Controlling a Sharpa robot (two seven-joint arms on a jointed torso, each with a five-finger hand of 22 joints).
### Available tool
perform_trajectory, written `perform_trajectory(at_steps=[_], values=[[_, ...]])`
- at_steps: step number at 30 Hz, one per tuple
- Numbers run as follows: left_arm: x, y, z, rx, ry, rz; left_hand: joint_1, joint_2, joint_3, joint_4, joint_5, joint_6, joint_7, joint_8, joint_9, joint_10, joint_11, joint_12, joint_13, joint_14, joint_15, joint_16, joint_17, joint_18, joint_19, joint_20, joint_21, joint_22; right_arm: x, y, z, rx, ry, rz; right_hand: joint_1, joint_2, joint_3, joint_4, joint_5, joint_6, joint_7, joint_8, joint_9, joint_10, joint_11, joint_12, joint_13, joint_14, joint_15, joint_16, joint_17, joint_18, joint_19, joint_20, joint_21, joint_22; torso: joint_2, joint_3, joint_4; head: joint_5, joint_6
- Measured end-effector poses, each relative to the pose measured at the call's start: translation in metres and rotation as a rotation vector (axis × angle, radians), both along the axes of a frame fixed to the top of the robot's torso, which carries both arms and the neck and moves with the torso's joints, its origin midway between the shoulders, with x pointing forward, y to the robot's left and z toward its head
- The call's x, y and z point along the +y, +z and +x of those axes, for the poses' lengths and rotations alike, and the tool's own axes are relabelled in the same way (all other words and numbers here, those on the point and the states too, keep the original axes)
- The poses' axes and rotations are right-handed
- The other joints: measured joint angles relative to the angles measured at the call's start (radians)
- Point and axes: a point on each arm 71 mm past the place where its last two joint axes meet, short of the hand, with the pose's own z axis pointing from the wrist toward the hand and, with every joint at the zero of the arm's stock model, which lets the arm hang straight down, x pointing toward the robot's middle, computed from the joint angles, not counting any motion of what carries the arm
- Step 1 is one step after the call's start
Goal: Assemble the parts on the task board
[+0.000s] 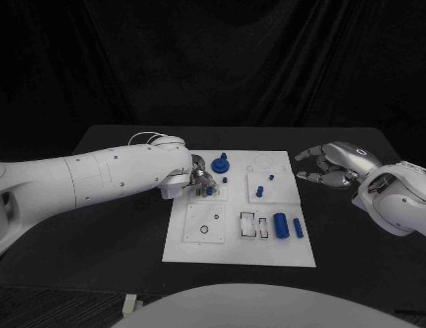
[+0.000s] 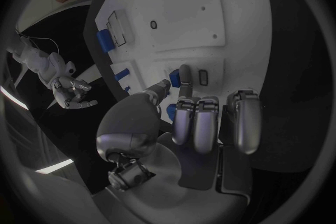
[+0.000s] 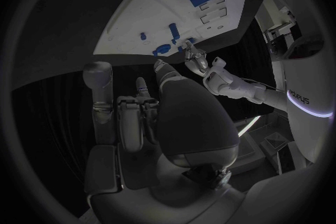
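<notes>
The white task board [image 1: 235, 242] lies mid-table. My left hand [image 1: 197, 179] hovers over its upper left area, thumb and forefinger [image 2: 184, 77] above a small blue peg [image 1: 208, 192] that stands on the board [image 2: 210, 5]. A round blue part [image 1: 221, 164] and short pegs [image 1: 259, 190] sit nearby. A thick blue cylinder [image 1: 280, 224] and a thin one [image 1: 297, 228] lie at the lower right. My right hand [image 1: 324, 166] hangs just off the board's upper right edge, fingers loosely curved and apart, holding nothing.
Rectangular slots [image 1: 253, 225] and a round hole [image 1: 204, 229] mark the board's lower half. Black tabletop [image 1: 105, 239] surrounds the board on both sides, and the table's front edge [image 1: 85, 287] is close to me.
</notes>
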Motion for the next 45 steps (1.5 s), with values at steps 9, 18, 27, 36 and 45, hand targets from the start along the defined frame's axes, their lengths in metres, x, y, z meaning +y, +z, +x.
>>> perform_trajectory(at_steps=[9,18,27,36,45], values=[[0.0,0.0,0.001,0.002,0.002,-0.002,-0.012,-0.004,-0.057,0.044,-0.041,-0.005,0.009,-0.013,0.003,-0.004,0.004,0.0,0.0,0.0,0.0,0.0,0.0,0.0,-0.003,0.003,-0.004,0.0,0.0,-0.001,0.0,0.004,0.001,-0.001,0.0,0.0,0.0,0.0,0.0,0.0,0.0,0.0,0.0,0.0,0.0,0.0,0.0,0.0,0.0,0.0,0.0,0.0,0.0,0.0,0.0,0.0,0.0,0.0001,0.0,-0.001,0.0],[0.002,0.0,0.0,0.002,0.003,-0.007,-0.02,-0.004,-0.067,0.054,-0.048,-0.005,0.009,-0.013,0.007,-0.004,0.004,0.0,0.0,0.004,0.004,0.0,0.0,0.0,-0.003,0.003,-0.004,0.0,0.0,-0.003,-0.001,0.009,0.001,-0.003,0.0,0.0,0.0,0.0,0.003,0.0,0.0,-0.003,0.0,0.0,0.0,0.0,0.0,0.0,0.0,0.0,0.0,0.0,0.0,0.0,0.0,0.0,0.0,0.0,0.0,0.0,0.0],[0.014,0.005,-0.006,-0.017,0.016,-0.018,-0.002,-0.021,-0.098,0.049,-0.055,0.009,-0.006,-0.001,0.031,-0.004,0.004,0.0,0.0,0.003,0.003,0.0,0.0,0.0,0.002,0.005,-0.004,0.0,-0.003,-0.003,-0.002,0.01,-0.004,-0.004,0.0,0.0,-0.003,-0.003,0.004,0.0,0.0,-0.004,-0.001,0.0,0.0,0.0,0.0,0.0,0.0,0.0,0.0,0.0,0.0,0.0,0.0,0.001,0.001,-0.0001,0.0,0.002,0.0],[0.025,0.068,0.016,-0.171,0.019,-0.055,0.019,-0.029,-0.148,0.067,-0.064,0.025,-0.014,0.033,0.072,0.0,0.0,0.0,0.0,0.0,0.0,0.0,0.0,0.0,0.013,-0.006,0.003,0.0,-0.005,-0.003,-0.002,0.01,-0.008,-0.005,0.0,0.0,-0.003,-0.003,0.004,0.003,0.004,-0.004,-0.001,0.0,0.0,0.0,0.0,0.0,0.0,0.0,0.0,0.0,0.0,0.0,0.0,0.001,0.002,-0.0002,-0.0012,-0.01,0.0],[0.034,0.102,0.035,-0.228,0.015,-0.014,0.055,-0.016,-0.16,0.068,-0.065,0.029,-0.018,0.052,0.101,-0.003,-0.004,0.0,0.0,0.0,0.0,0.0,0.0,0.0,0.013,-0.006,0.003,0.0,-0.005,-0.003,-0.002,0.01,-0.008,-0.005,0.0,0.0,-0.003,-0.003,0.004,0.003,0.004,-0.004,-0.001,0.0,0.0,0.0,0.0,0.0,0.0,0.0,0.0,0.0,0.0,0.0,0.0,0.0,0.001,0.0,-0.0006,-0.008,0.0]])
